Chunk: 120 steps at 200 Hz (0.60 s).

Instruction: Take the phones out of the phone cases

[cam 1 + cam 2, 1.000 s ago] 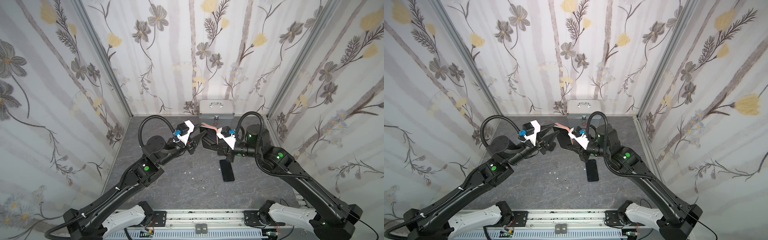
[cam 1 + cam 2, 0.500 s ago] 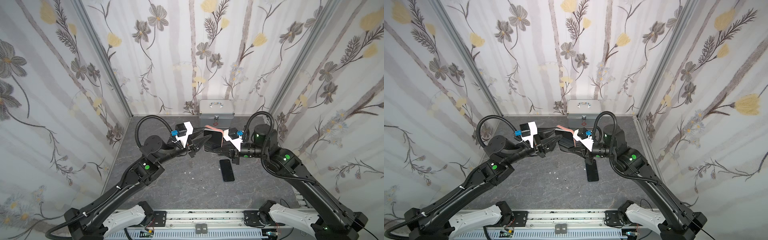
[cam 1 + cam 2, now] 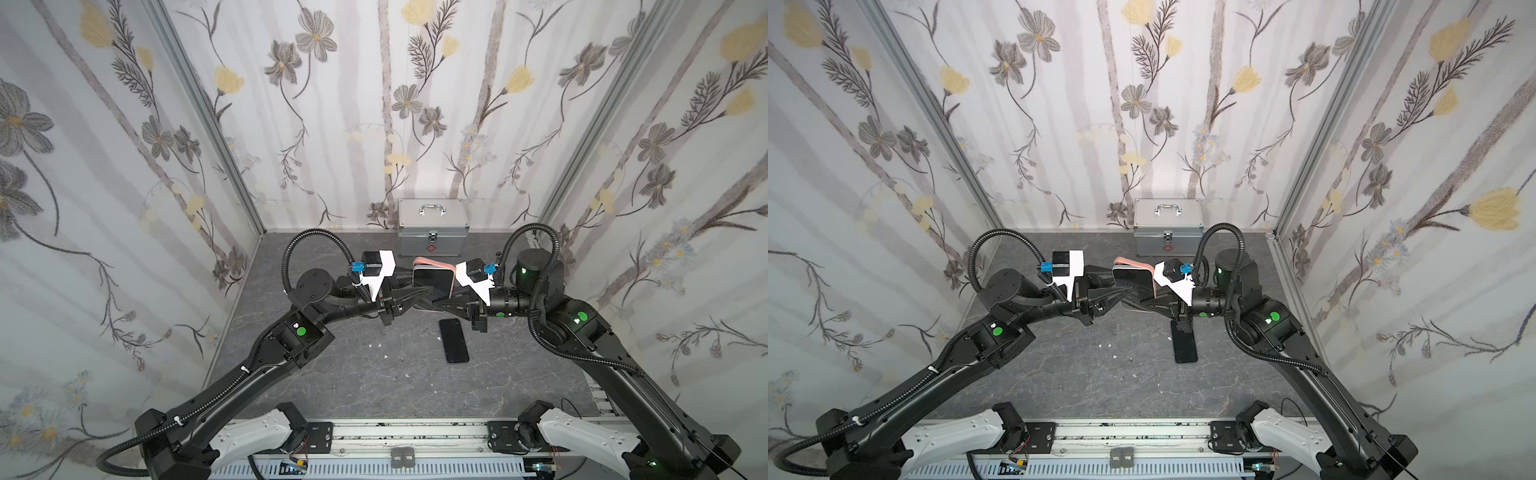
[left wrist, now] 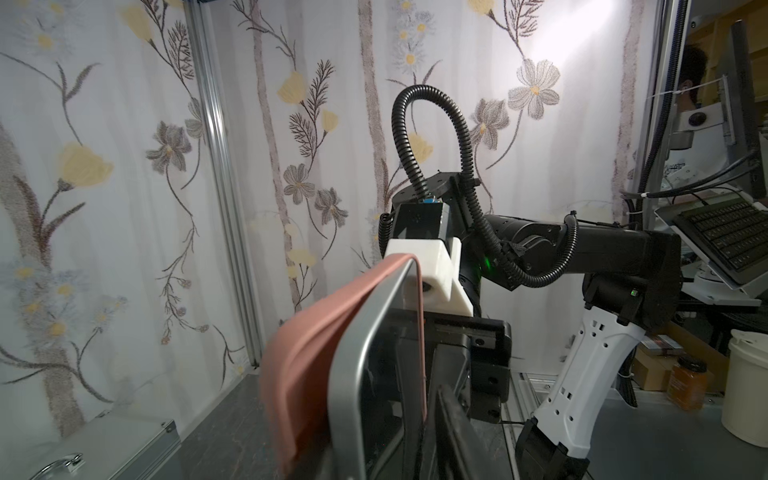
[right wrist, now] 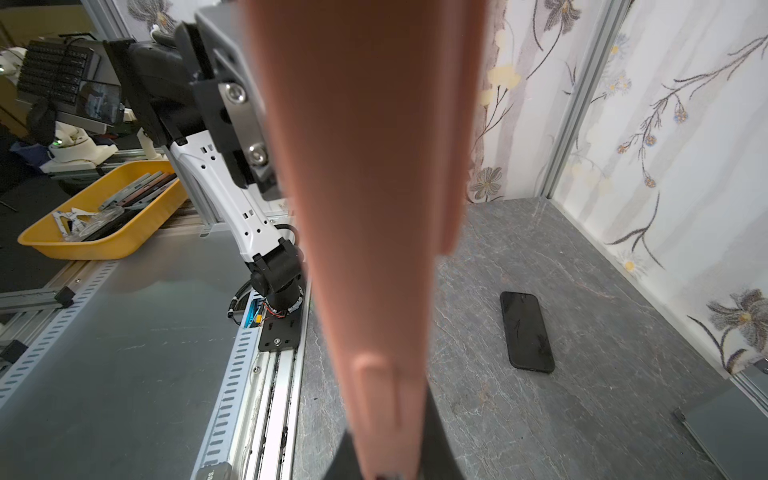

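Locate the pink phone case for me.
In both top views the pink phone case is held mid-air at centre, between the left gripper and right gripper, in front of the silver metal case.

Reads bright and even in both top views, edges bowed. Flares white on wall (image 4: 590,37) in left wrist view. Blurs close-up case (image 5: 374,187) in right wrist view.

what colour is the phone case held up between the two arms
Salmon pink. The phone case shows best in the right wrist view, where it fills the middle.
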Tool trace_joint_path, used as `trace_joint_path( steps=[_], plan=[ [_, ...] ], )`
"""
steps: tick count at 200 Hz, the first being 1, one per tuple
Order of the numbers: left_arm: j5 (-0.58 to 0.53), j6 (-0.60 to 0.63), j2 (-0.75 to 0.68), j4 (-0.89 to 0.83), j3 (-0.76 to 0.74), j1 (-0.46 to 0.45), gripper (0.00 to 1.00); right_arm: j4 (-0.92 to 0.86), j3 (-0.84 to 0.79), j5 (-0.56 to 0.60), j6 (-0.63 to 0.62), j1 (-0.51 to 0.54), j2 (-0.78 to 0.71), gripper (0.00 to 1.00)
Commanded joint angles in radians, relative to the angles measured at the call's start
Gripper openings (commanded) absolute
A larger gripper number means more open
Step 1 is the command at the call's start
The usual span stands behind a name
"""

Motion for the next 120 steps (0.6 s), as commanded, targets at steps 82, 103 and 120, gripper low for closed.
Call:
trace_joint_path(
  steps=[82, 103, 120],
  plan=[
    [0.123, -0.017, 0.017, -0.103, -0.043, -0.006, 0.22, 0.433, -0.022, -0.065, 0.19, -0.022, 0.0, 0.0],
    [0.105, -0.01, 0.005, -0.103, -0.044, -0.004, 0.16, 0.433, -0.04, -0.049, 0.19, -0.023, -0.006, 0.0],
    [0.092, -0.003, -0.003, -0.103, -0.047, -0.001, 0.1, 0.43, -0.052, -0.044, 0.19, -0.024, -0.009, 0.0]
  ],
)
